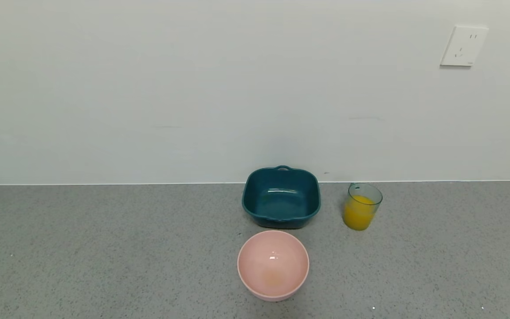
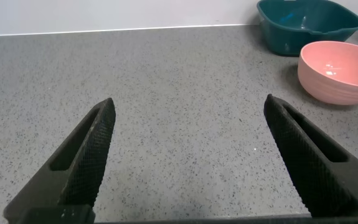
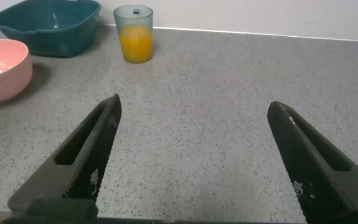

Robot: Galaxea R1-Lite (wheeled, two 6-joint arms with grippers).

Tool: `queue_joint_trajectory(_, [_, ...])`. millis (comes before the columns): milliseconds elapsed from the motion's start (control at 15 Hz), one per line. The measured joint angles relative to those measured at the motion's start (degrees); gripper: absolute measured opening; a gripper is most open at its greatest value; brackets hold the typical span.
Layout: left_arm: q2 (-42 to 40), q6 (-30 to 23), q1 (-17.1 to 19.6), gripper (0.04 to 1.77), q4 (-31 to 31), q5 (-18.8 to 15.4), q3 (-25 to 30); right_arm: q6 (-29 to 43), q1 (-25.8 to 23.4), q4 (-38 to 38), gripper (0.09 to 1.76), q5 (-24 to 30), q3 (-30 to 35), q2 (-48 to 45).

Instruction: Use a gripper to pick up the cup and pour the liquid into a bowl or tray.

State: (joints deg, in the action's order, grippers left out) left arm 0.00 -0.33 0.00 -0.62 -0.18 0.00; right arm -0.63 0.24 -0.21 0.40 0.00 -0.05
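Note:
The translucent cup [image 1: 363,206] stands upright on the grey counter near the back wall, about half full of orange-yellow liquid [image 1: 358,215]. The dark teal dish [image 1: 281,197] with a loop handle sits just left of it. Neither arm shows in the head view. My right gripper [image 3: 193,106] is open and empty above bare counter; the cup [image 3: 134,33] and teal dish [image 3: 48,25] lie well ahead of it. My left gripper [image 2: 188,106] is open and empty above bare counter, with the teal dish [image 2: 306,25] far off to one side.
A round pink bowl [image 1: 273,264] stands in front of the teal dish, with a faint orange smear inside; it shows in the left wrist view [image 2: 339,70] and the right wrist view [image 3: 1,68]. A white wall with a socket [image 1: 463,46] backs the counter.

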Motion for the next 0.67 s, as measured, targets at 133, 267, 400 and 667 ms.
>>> queue_joint_trajectory(133, [0.0, 0.0, 0.0, 1.72, 0.0, 0.0, 0.0, 0.0, -0.1, 0.1, 1.71, -0.3, 0.0, 0.0])
queue_joint_trajectory(267, [0.0, 0.0, 0.0, 1.72, 0.0, 0.0, 0.0, 0.1, -0.3, 0.3, 1.71, -0.4, 0.0, 0.0])
queue_joint_trajectory(400, [0.0, 0.0, 0.0, 1.72, 0.0, 0.0, 0.0, 0.1, -0.4, 0.5, 1.71, -0.5, -0.1, 0.0])
queue_joint_trajectory(667, [0.0, 0.0, 0.0, 1.72, 0.0, 0.0, 0.0, -1.6, -0.1, 1.7, 1.71, -0.3, -4.0, 0.1])
